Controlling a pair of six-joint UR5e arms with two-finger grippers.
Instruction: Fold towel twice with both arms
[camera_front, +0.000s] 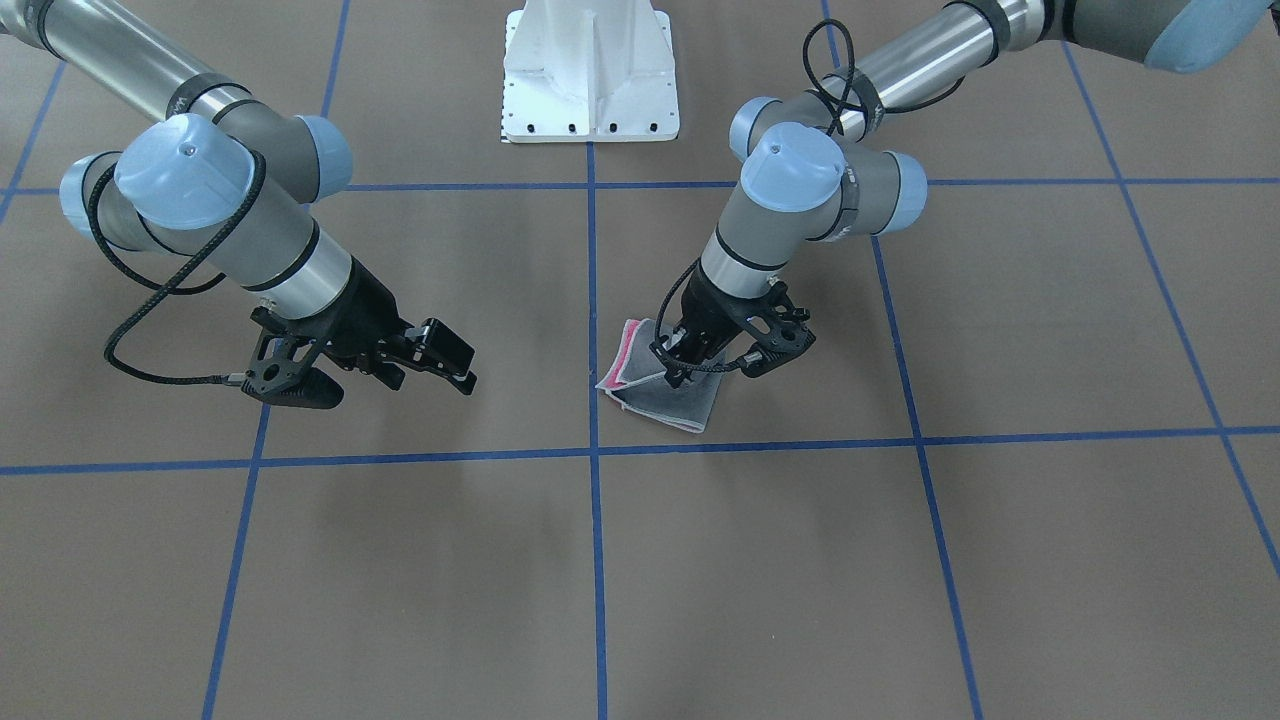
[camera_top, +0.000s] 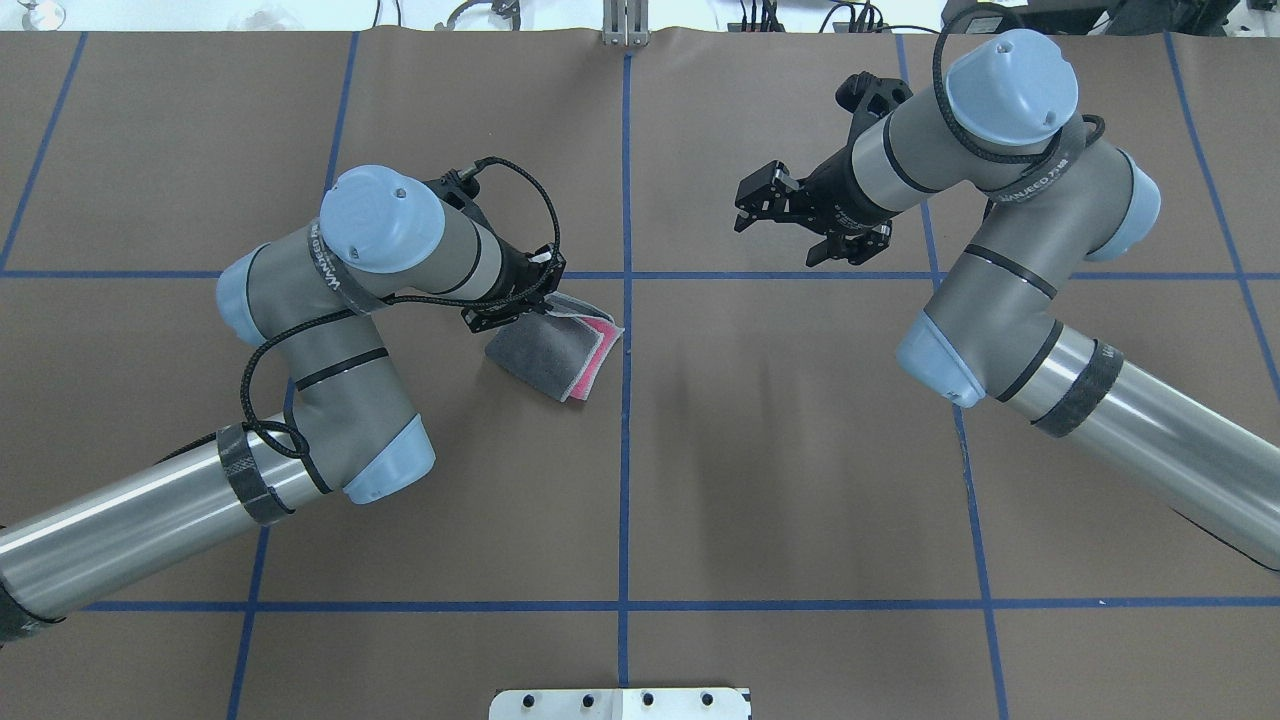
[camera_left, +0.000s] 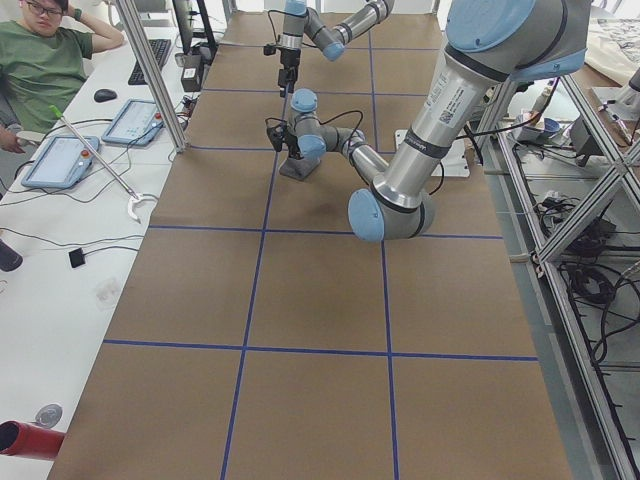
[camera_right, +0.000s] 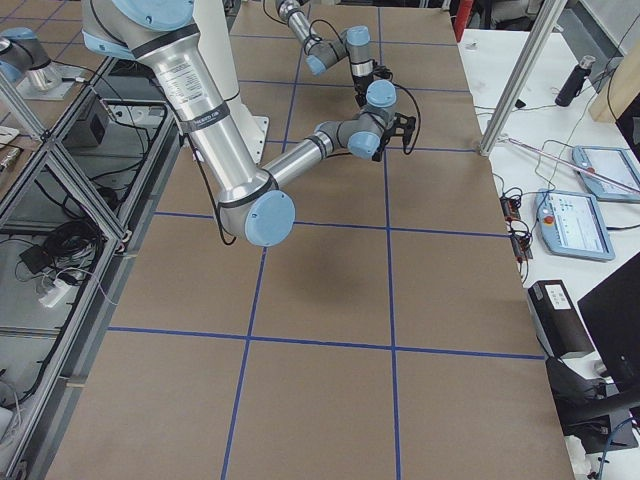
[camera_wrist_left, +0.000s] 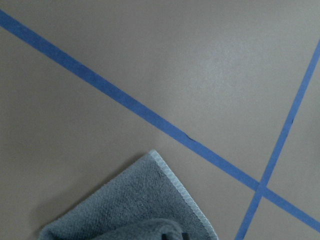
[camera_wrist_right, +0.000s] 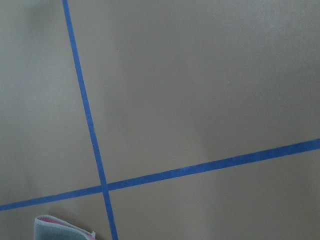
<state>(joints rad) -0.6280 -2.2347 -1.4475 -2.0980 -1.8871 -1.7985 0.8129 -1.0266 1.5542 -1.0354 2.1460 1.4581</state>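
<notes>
1. Towel (camera_front: 665, 400) lies on the brown table cover (camera_front: 780, 580), just beside the centre blue tape line (camera_front: 597, 560) and on the robot's left of it. The grey face is up, and pink edges show in stacked layers along one side.
2. Left gripper (camera_front: 695, 362) is down on the towel at the corner farthest from the robot. Its fingertips are closed and pinch the cloth. The left wrist view shows mostly bare table and blue tape lines, and grey terry with a raised fold at its bottom edge.
3. Right gripper (camera_top: 785, 230) hangs over bare table on the other side of the centre line, well apart from the towel. Its fingers are spread wide and hold nothing.
4. Judging by the stacked layers, the second fold looks laid or nearly laid. The step in hand is probably setting down and letting go of the last corner.
5. The next move likely calls for the left arm to free the cloth and lift straight up, so the top layer is not dragged open.
6. White pedestal base (camera_front: 590, 80) sits at the robot's side of the table. An operator (camera_left: 45, 65) and tablets (camera_left: 60, 160) are at a side bench. None of these stands between either gripper and the towel.
</notes>
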